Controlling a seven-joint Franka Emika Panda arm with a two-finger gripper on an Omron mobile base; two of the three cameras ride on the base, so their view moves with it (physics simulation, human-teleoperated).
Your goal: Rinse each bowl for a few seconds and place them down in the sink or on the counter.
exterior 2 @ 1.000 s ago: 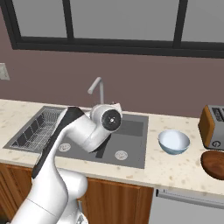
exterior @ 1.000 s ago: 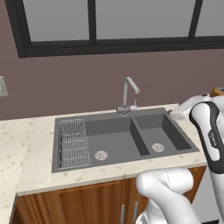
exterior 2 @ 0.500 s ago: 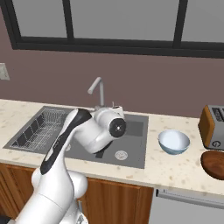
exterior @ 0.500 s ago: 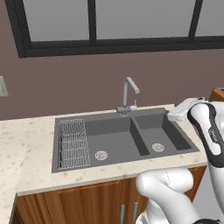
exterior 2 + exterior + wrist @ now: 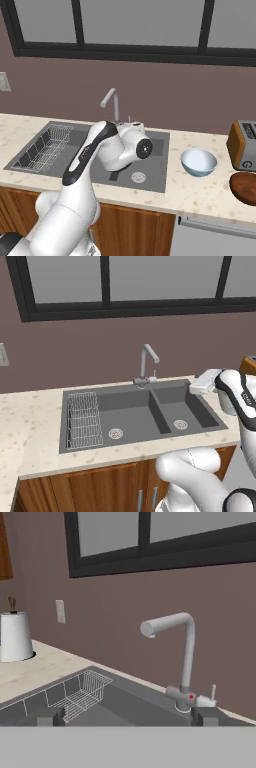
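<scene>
One pale blue-grey bowl [image 5: 199,161] stands upright on the beige counter [image 5: 210,192] just right of the sink [image 5: 155,175]. In the left base view the arm hides most of this bowl [image 5: 226,404]. My gripper [image 5: 127,718] is open, its fingertips [image 5: 50,717] wide apart with nothing between them. It looks toward the curved silver tap [image 5: 182,647] and the wire rack [image 5: 80,697]. My white hand [image 5: 131,145] hovers over the sink's right basin [image 5: 180,411], well left of the bowl.
A toaster [image 5: 243,145] and a dark wooden bowl [image 5: 245,187] stand on the counter right of the pale bowl. A paper towel roll [image 5: 15,637] stands far left. The wall and window rise behind the tap [image 5: 147,363]. The rack [image 5: 84,418] sits in the left basin.
The arm has swung a little; in the right base view the wrist has moved right and down over the right basin. The bowl has not moved and the gripper stays open.
</scene>
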